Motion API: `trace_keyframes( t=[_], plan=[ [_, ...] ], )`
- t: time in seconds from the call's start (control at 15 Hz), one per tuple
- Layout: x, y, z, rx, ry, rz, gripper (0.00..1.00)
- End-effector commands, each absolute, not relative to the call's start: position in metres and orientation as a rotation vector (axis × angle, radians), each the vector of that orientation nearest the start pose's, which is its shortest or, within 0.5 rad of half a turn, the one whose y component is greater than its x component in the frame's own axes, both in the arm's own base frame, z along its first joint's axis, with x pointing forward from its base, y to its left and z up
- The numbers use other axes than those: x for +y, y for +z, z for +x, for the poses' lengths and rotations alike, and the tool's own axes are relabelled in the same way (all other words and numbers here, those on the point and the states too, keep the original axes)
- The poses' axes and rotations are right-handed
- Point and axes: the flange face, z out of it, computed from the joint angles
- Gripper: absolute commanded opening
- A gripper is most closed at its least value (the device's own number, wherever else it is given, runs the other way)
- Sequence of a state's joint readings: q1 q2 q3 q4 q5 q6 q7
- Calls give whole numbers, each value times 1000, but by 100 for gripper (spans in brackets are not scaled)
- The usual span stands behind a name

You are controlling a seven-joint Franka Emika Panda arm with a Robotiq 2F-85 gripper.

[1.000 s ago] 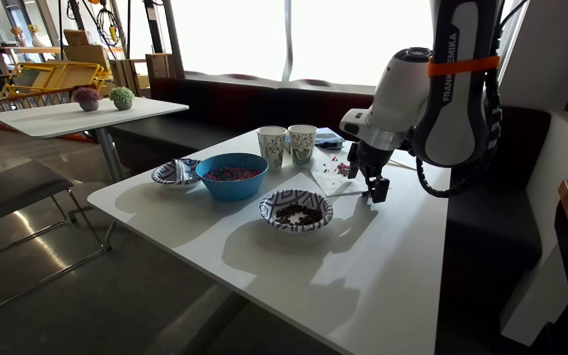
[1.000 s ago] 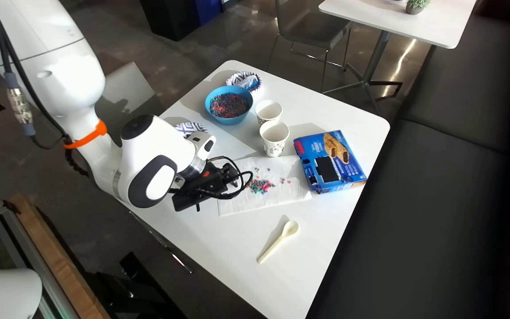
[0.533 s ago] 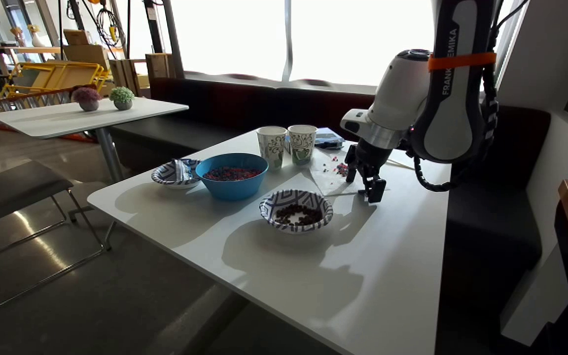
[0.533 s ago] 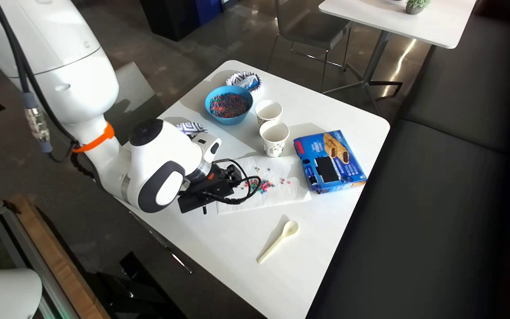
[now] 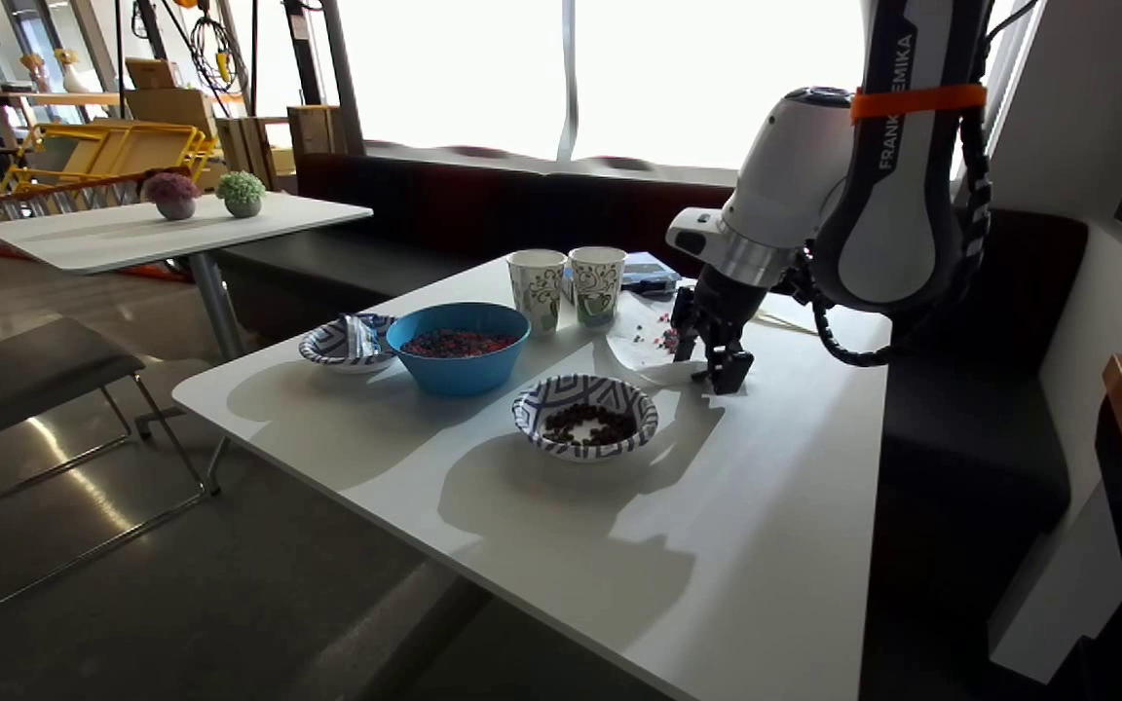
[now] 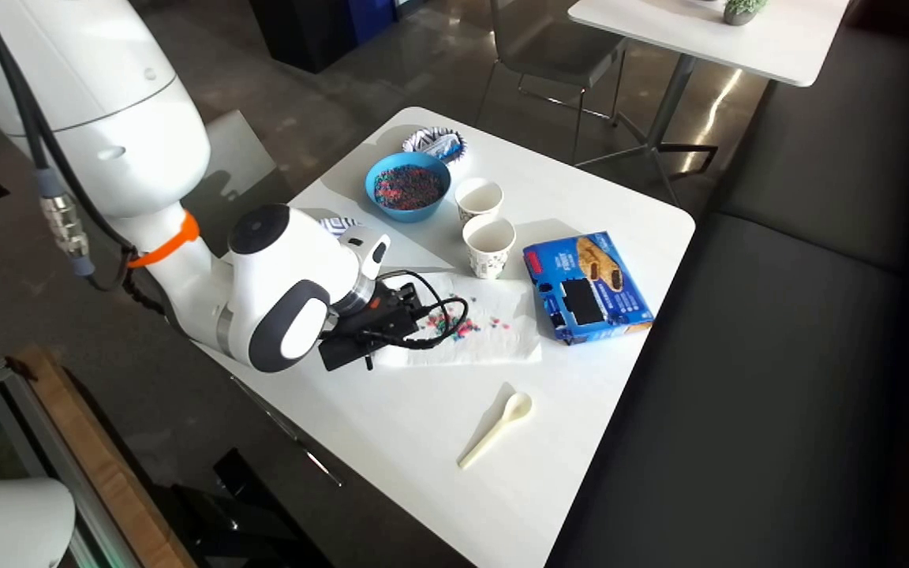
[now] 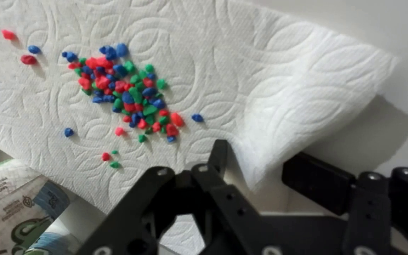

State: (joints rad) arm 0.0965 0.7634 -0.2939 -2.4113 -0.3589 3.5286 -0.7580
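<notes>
Parted, not clenched: my black jaws straddle the edge of a white embossed paper towel (image 7: pixel 197 60), and a buckled fold of it pokes up between them! Whether both sides press on that fold, I can't make out. The towel lies on a white tabletop (image 5: pixel 775 545), carrying a heap of small knobbly red, blue and green lumps (image 7: pixel 129 94) near my jaws. Now for what's blocked: in an exterior view my white arm (image 6: pixel 304 252) nearly swallows a navy-and-white zigzag paper bowl (image 6: pixel 338 225), its dark round pellets (image 5: pixel 619 425) out of sight there. Swirl-printed white paper cups (image 5: pixel 596 292) hide part of a flat blue cardboard box (image 5: pixel 649 270) in an exterior view, and the wrist view chops those cups at its corner. Count them up: one towel, one box, one cream-coloured spoon (image 6: pixel 499 428), two cups side by side, two zigzag bowls, the farther zigzag bowl (image 5: pixel 320 348) holding a shiny blue-and-silver packet (image 5: pixel 363 338), one round sky-blue bowl (image 5: pixel 459 372) of tiny red and dark-blue bits (image 5: pixel 454 343). The heap is too crowded to number, though I make out two reds and a blue off alone, a red and two greens nearer the cups.
</notes>
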Motion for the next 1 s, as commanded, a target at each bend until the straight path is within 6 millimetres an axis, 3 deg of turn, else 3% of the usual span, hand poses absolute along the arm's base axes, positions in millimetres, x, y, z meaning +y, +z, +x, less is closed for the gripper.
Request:
trace_keyframes(
  t=[0.0,0.27,0.6,0.87,0.93],
  plan=[
    [-61,61,457,-1712,-342,-2892,40],
    [-58,72,459,-1701,-236,-2909,31],
    [-50,91,464,-1678,-115,-2904,28],
    [-45,102,461,-1665,-60,-2875,19],
    [-44,105,459,-1657,-57,-2872,13]
  ],
)
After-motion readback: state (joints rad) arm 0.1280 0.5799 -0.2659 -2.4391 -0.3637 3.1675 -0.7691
